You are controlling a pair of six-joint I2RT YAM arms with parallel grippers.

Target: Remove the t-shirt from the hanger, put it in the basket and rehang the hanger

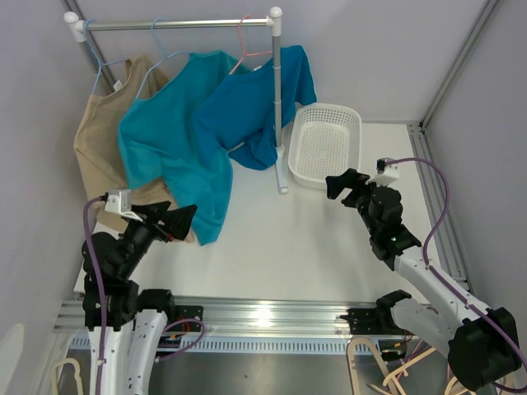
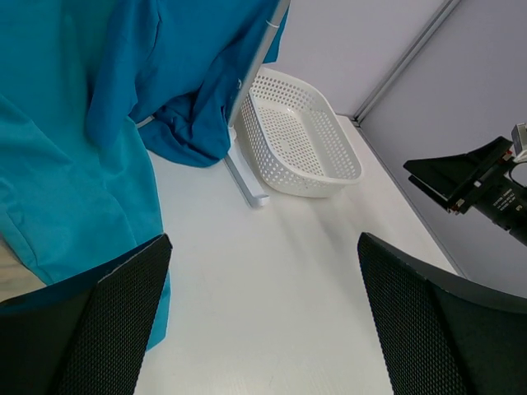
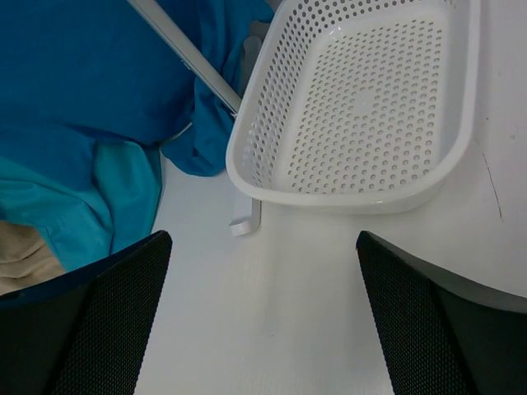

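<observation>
Overhead, a silver clothes rail [image 1: 177,25] on white posts stands at the far left of the white counter [image 1: 280,247], with three garments on it. The teal short-sleeved t-shirt [image 1: 173,140] is in the middle, on a pale blue wire hanger [image 1: 156,41]. Its hem falls to the counter just beside the left claw [image 1: 174,220]. To its left is a beige sleeveless top [image 1: 99,148]. To its right is a darker blue t-shirt [image 1: 247,107] on a pink wire hanger [image 1: 247,51] — its cloth bunches around the rack's right-hand post [image 1: 281,164] and droops toward the post's foot.

A white perforated plastic basket [image 1: 354,148] sits on the counter just right of that post, near the far right corner.

The left claw hovers at the near left, its fingers spread wide with nothing between them. In its wrist view the teal cloth hangs beside the left finger, though whether they touch cannot be told. The right claw [image 1: 346,185] hangs over the counter at the near end of the basket — also spread and empty, apart from both shirts.
</observation>
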